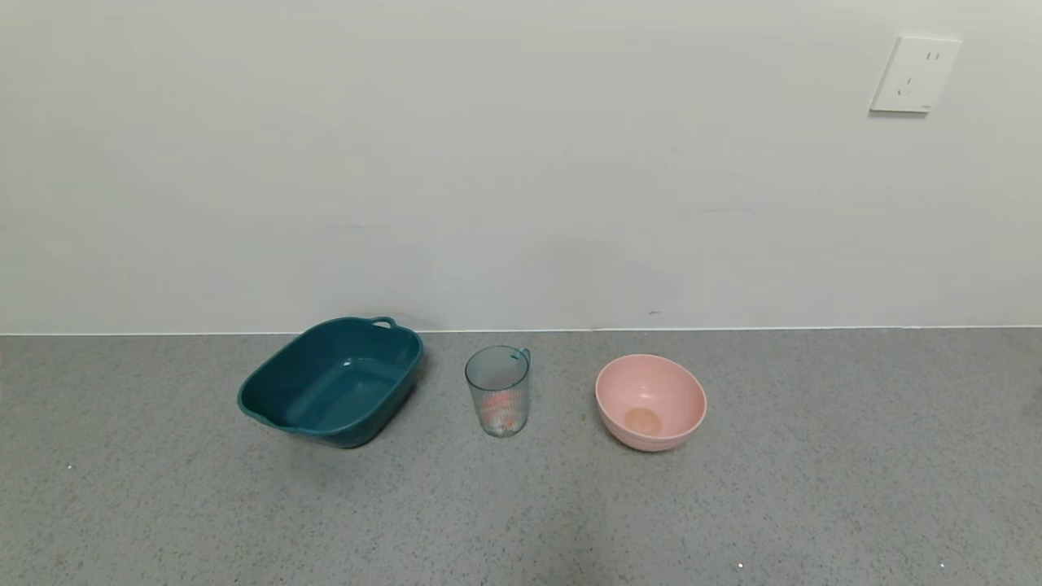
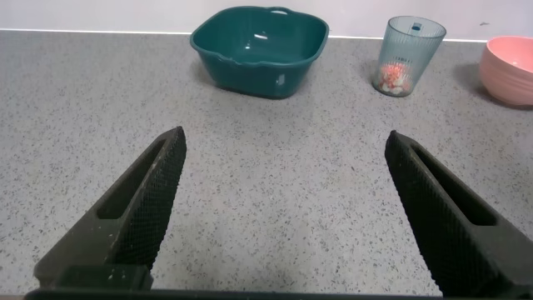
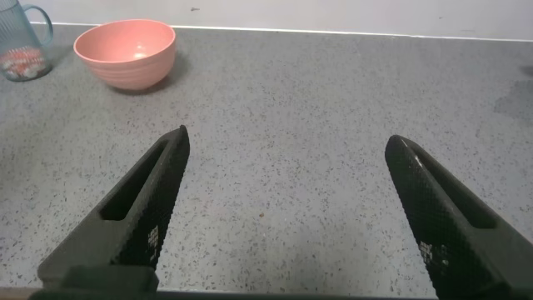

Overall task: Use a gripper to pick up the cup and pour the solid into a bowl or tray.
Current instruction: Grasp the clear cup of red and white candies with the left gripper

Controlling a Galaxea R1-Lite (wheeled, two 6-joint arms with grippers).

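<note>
The blue-green ribbed cup (image 1: 498, 390) stands upright mid-counter, handle toward the wall, with orange-red and white pieces (image 1: 499, 415) in its bottom. It also shows in the left wrist view (image 2: 408, 56) and at the edge of the right wrist view (image 3: 18, 46). The dark teal tub (image 1: 334, 381) sits to its left, empty, and shows in the left wrist view (image 2: 260, 50). Neither arm appears in the head view. My left gripper (image 2: 285, 142) is open and empty, well short of the tub and cup. My right gripper (image 3: 287, 137) is open and empty over bare counter.
A round pink bowl (image 1: 650, 401) stands right of the cup, also in the right wrist view (image 3: 126, 52) and the left wrist view (image 2: 510, 68). The grey speckled counter (image 1: 733, 505) meets a white wall behind. A wall socket (image 1: 914, 74) is at the upper right.
</note>
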